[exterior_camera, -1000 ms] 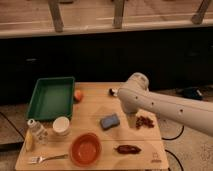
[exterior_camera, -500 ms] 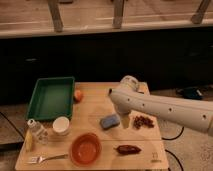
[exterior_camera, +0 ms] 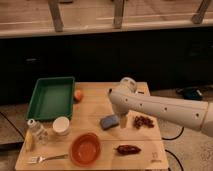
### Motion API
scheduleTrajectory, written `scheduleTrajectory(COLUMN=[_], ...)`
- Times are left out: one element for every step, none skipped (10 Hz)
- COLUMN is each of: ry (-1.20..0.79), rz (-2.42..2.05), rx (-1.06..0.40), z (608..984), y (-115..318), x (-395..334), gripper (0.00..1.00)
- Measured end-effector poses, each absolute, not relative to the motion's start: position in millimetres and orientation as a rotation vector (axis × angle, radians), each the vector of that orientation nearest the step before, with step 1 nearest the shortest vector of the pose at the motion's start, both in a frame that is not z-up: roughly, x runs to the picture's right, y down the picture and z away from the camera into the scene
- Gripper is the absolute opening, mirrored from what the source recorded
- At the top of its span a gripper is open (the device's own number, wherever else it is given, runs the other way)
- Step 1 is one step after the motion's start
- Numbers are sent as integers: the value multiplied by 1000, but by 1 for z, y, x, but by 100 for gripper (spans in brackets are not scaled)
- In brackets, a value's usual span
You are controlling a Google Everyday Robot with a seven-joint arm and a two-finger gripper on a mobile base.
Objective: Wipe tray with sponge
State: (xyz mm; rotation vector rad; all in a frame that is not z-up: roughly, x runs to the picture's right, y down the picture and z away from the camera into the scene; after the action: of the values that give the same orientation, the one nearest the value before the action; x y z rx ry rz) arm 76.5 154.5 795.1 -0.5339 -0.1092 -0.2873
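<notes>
Progress report: basically nothing was done at this point. Over on the left, the green tray [exterior_camera: 50, 97] sat at the back corner of the desk [exterior_camera: 95, 107]. It looked empty, and as far as I could judge no wiping had started. A bit further right, nearer the front edge, were a white cup [exterior_camera: 61, 126] and an orange bowl [exterior_camera: 86, 148]. The sponge [exterior_camera: 109, 121] lay flat on the desk around the middle, well apart from the tray and not picked up. My claw [exterior_camera: 122, 119] was near the sponge's right edge, spread wide with nothing in it, though I couldn't tell if it was touching the sponge. The arm [exterior_camera: 160, 107] came in from the right, low and nearly level over the desk, bending down at the wrist. Left to do, I reckoned: grab the sponge, carry it left to the tray, and scrub.
</notes>
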Motion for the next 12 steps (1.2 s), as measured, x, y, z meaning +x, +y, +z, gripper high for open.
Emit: scheduleTrajectory(ry=[-115, -122, -130, -134, -142, -150, -155, -156, -162, -169, -171, -174], rz=[-285, -283, -280, -279, -276, -275, -273, -273, -274, -273, -269, -263], rx=[-534, -537, -539, -538, -541, -542, -544, -544, -548, -549, -550, -552], z=[798, 801, 806, 810, 814, 817, 820, 822, 825, 828, 830, 833], y=[155, 157, 160, 160, 162, 163, 164, 165, 167, 168, 169, 171], x=[74, 72, 71, 71, 68, 65, 64, 64, 61, 58, 59, 59], gripper=[80, 80, 80, 80, 80, 80, 80, 80, 80, 80, 80, 80])
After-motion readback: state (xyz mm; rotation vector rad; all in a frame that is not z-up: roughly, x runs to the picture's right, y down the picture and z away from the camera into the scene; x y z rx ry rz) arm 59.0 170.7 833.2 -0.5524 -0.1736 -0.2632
